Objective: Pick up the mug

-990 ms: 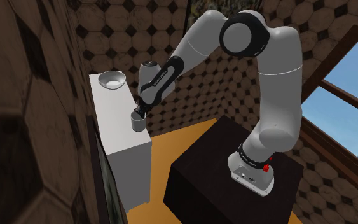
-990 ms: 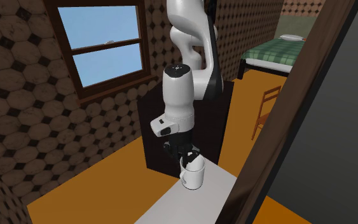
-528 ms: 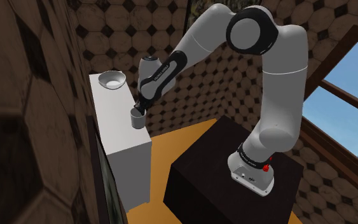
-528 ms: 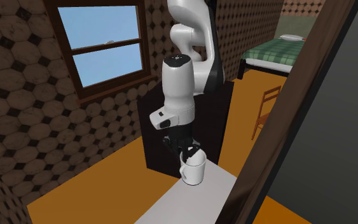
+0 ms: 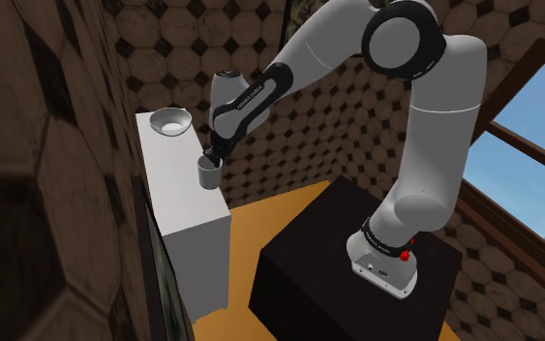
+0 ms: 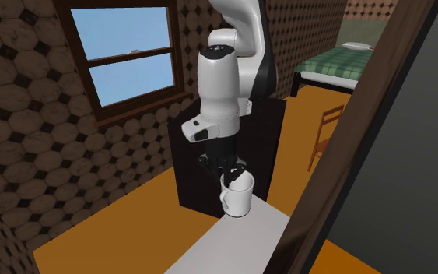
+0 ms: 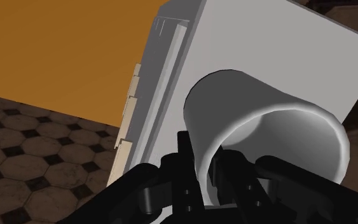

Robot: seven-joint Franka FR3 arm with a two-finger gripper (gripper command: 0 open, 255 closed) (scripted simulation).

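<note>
The mug [image 5: 209,173] is plain white with a handle, and it hangs clear above the near end of the white cabinet [image 5: 178,199]. My black gripper [image 5: 211,157] is shut on its rim from above. From the second exterior view the mug [image 6: 236,194] floats over the cabinet top [image 6: 240,241], handle toward that view's left, with the gripper [image 6: 226,173] clasping its rim. In the wrist view the mug [image 7: 247,111] sits tilted between the fingers [image 7: 187,168], one inside and one outside the wall.
A white bowl [image 5: 169,121] rests at the far end of the cabinet top. A dark patterned wall runs close along the cabinet's left in the shoulder view. The black stand [image 5: 348,271] is on an orange floor [image 5: 246,218]. A dark door frame [image 6: 341,148] crosses the second exterior view.
The arm has risen and carried the mug up off the cabinet top; a second ago the mug stood on the surface near its edge.
</note>
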